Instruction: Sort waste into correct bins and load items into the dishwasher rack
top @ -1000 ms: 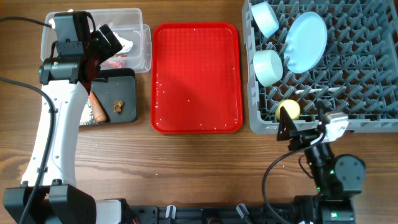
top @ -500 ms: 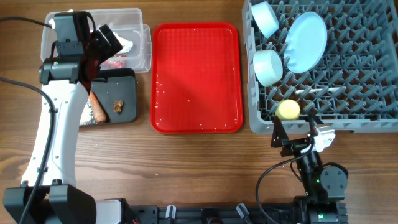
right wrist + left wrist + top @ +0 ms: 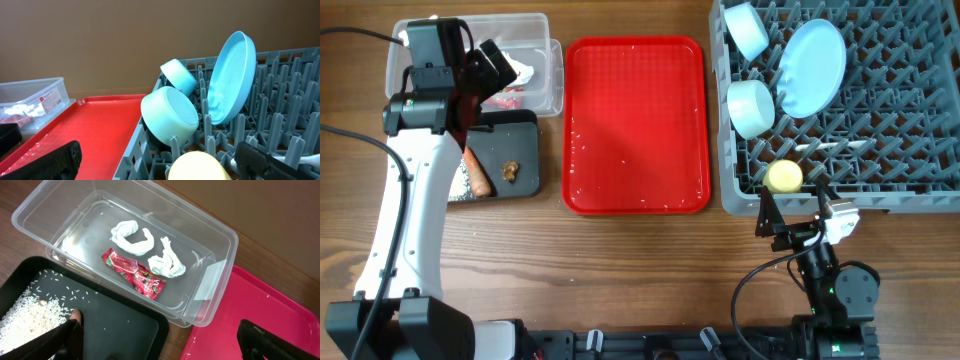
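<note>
My left gripper (image 3: 490, 62) hangs open and empty over the clear plastic bin (image 3: 535, 28) at the back left. In the left wrist view (image 3: 165, 345) its fingers frame the bin (image 3: 220, 235), which holds two white crumpled tissues (image 3: 134, 234) and a red wrapper (image 3: 134, 273). My right gripper (image 3: 792, 218) is open and empty just in front of the grey dishwasher rack (image 3: 880, 130). A yellow cup (image 3: 783, 177) sits at the rack's front edge, close ahead in the right wrist view (image 3: 200, 167). Two pale blue bowls (image 3: 170, 115) and a blue plate (image 3: 232, 77) stand in the rack.
A red tray (image 3: 635, 125) lies in the middle. A black tray (image 3: 520, 135) in front of the clear bin holds rice (image 3: 27, 317), an orange food piece (image 3: 478, 176) and a brown lump (image 3: 509, 171). The left arm reaches along the table's left side.
My right gripper has come down a little in front of the rack, with the yellow cup still in the rack. The left arm has not moved.
</note>
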Controlling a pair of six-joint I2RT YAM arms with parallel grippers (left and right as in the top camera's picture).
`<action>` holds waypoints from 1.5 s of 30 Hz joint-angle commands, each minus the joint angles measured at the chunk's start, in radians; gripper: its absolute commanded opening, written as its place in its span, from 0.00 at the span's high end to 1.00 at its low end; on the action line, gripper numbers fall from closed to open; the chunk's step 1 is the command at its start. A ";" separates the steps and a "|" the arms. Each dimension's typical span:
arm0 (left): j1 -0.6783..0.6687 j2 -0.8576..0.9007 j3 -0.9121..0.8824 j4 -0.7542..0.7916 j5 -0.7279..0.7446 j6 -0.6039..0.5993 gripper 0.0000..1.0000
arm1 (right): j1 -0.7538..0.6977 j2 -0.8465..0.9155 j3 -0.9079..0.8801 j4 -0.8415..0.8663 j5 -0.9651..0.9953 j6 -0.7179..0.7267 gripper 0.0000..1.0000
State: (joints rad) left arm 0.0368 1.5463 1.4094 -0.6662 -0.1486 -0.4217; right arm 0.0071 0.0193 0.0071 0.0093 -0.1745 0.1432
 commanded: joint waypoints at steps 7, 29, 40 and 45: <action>0.005 0.000 0.005 0.003 0.001 -0.005 0.00 | 0.007 -0.005 -0.002 0.004 0.021 -0.012 0.00; 0.007 -0.246 -0.299 0.289 0.172 0.240 0.00 | 0.007 -0.005 -0.002 0.004 0.021 -0.012 0.00; 0.041 -0.697 -0.773 0.495 0.175 0.242 0.00 | 0.007 -0.005 -0.002 0.004 0.021 -0.012 0.00; 0.051 -0.925 -0.952 0.520 0.174 0.232 0.00 | 0.007 -0.005 -0.002 0.004 0.021 -0.012 0.00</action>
State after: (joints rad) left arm 0.0776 0.7589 0.5701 -0.1722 0.0105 -0.2054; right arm 0.0071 0.0193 0.0071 0.0086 -0.1741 0.1432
